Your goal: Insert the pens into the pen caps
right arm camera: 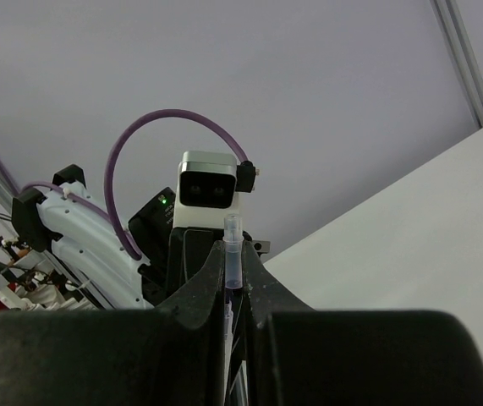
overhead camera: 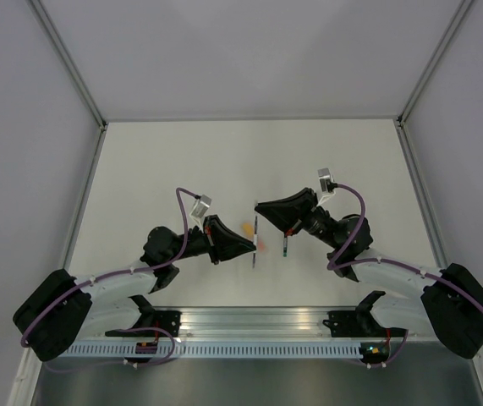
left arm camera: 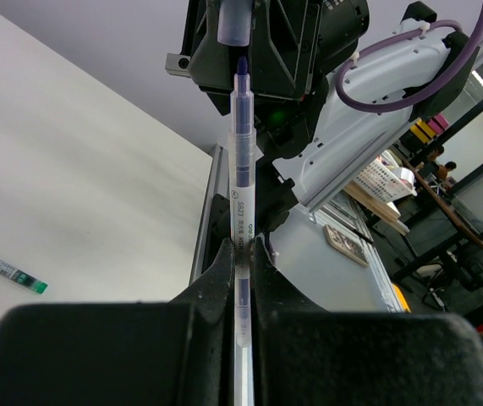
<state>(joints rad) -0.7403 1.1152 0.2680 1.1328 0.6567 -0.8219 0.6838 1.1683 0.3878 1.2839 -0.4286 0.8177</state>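
Found left gripper [left arm camera: 241, 254] pinching the silver pen [left arm camera: 243, 152] low on the barrel, nib bare and pointing away from the fingers; noted two orange bits [overhead camera: 248, 227] on the table [overhead camera: 182, 169], one close on each side of the pen, too small to sort into marker and cap; noted green pen [overhead camera: 285, 245] lying right of the silver pen, apart from it, untouched; found grey cap [left arm camera: 233, 21] just beyond the pen's nib, mouth facing it, not yet on; found right gripper [right arm camera: 234, 254] pinching that cap, part of it standing out past the fingertips.

Judged the nib a shade off the cap's axis in the left wrist view; expect a strike on the rim if pushed as is, tilting the cap in its narrow hold or sliding the slim barrel back through the fingers; risk of a drop onto the table on any slip; recommend fine alignment before closing the gap.
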